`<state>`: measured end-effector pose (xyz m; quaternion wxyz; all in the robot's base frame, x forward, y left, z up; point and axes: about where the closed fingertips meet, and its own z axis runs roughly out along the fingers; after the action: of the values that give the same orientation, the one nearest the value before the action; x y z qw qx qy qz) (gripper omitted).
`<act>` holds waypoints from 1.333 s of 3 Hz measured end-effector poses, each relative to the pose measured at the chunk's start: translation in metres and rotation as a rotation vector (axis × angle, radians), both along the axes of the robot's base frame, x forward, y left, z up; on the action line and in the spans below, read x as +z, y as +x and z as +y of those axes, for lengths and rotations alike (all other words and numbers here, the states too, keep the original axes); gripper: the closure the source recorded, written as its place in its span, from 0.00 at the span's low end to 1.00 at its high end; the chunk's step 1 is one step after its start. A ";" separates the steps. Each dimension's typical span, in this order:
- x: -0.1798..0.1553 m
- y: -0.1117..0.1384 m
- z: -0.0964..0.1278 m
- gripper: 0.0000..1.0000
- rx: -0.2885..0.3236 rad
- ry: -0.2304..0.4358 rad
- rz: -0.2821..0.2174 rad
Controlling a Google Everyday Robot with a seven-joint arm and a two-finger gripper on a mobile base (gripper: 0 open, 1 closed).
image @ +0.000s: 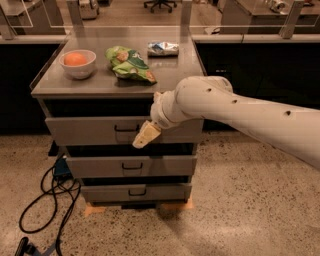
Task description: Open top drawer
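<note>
1. Showed a tan gripper [145, 136] pointed down and to the left, set before the lower edge of the top drawer [85, 131], just right of its black handle [126, 128]; could not tell open from closed, nor touching from apart.
2. Traced a thick white arm [240, 112] from the gripper's rounded wrist rightward and downward out of the right edge, lying across the drawer's right end.
3. Placed the top drawer highest in a grey metal cabinet, under the flat top [100, 86], with a dark gap above its front.
4. Found two narrower drawers below: the middle drawer [100, 166] and the bottom drawer [165, 192], each with a like handle.
5. Listed on the cabinet top, left to right: a white bowl [77, 70] holding an orange ball [75, 59], a green bag [129, 63], a small blue-and-white packet [163, 48].
6. Noted dark counters at both sides and desks with an office chair [160, 4] behind.
7. Marked black cables [45, 200] looped on the floor at the cabinet's lower left.
8. Left speckled floor [240, 210] open in front and to the right, beneath the arm.
</note>
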<state>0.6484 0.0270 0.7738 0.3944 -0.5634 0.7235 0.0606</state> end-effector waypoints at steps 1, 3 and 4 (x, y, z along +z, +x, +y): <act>-0.001 0.000 0.002 0.00 -0.001 -0.012 -0.001; -0.073 0.018 -0.026 0.00 -0.041 -0.129 0.089; -0.097 0.025 -0.023 0.00 -0.037 -0.117 0.121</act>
<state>0.6734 0.0037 0.6766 0.3173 -0.5673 0.7587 0.0446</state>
